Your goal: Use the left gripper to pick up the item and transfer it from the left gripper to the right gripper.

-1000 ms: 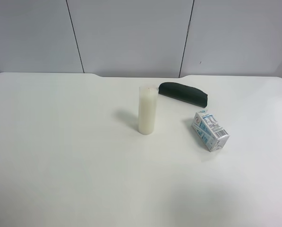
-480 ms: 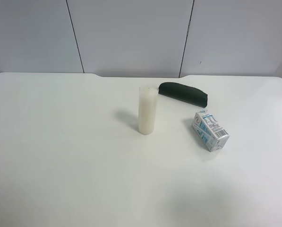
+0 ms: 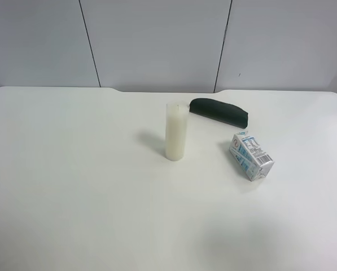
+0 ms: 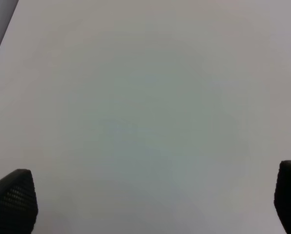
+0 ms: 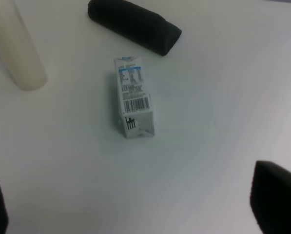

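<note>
The item, a small white carton with light-blue print (image 3: 251,155), lies on its side on the white table (image 3: 78,169), right of centre. It also shows in the right wrist view (image 5: 133,97), barcode end toward the camera. My right gripper (image 5: 135,207) is open, its two black fingertips (image 5: 277,195) wide apart at the frame edges, the carton ahead of it and apart. My left gripper (image 4: 150,204) is open over bare table, fingertips (image 4: 13,197) at the frame corners, nothing between them. Neither arm shows in the exterior high view.
A tall white cylinder (image 3: 176,131) stands upright near the table's middle, also in the right wrist view (image 5: 18,48). A dark green pouch (image 3: 219,112) lies behind the carton, also in the right wrist view (image 5: 134,24). A grey panelled wall stands behind the table.
</note>
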Controlling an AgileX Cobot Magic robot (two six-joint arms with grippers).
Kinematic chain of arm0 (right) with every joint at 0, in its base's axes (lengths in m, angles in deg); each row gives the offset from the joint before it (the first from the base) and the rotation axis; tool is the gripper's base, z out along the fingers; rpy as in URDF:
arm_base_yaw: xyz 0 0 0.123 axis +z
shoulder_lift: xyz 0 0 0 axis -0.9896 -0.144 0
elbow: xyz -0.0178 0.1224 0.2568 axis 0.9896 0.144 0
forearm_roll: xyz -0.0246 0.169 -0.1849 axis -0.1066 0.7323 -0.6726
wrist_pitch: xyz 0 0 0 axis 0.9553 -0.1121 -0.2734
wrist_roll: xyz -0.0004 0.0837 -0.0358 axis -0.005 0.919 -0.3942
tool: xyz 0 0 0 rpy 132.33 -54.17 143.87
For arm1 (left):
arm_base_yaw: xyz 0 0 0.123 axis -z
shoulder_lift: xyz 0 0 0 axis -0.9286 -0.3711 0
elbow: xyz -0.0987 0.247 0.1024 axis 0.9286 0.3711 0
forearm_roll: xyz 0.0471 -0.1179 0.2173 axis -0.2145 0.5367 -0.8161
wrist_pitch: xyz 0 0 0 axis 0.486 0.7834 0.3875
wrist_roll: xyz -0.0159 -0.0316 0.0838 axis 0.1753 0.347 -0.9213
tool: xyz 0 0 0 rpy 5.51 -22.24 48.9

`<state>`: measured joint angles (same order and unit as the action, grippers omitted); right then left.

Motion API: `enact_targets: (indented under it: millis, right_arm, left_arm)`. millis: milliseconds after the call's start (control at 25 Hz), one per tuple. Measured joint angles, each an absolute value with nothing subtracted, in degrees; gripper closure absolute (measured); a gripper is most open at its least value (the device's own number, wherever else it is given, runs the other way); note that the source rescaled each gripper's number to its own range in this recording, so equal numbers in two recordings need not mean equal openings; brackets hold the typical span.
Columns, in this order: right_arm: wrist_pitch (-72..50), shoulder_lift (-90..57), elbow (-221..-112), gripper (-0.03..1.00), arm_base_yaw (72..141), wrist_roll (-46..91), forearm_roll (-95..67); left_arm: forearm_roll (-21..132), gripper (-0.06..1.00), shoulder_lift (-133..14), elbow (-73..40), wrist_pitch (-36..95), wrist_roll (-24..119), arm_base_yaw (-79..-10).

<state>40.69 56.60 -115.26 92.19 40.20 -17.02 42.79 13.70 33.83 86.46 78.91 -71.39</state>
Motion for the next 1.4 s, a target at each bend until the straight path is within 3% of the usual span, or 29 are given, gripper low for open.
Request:
enact_targets:
  millis: [320,1400]
  right_arm:
    - [40.69,56.6,-115.26,-0.03,83.0,40.2,-17.02]
    - [40.67,56.6,-115.19,-0.03,82.6,40.2,-17.02]
  left_arm:
    - [42.79,-0.05,13.7,33.83,86.46,78.91,-71.39]
    - [42.79,-0.05,13.7,33.83,86.46,78.91,-71.39]
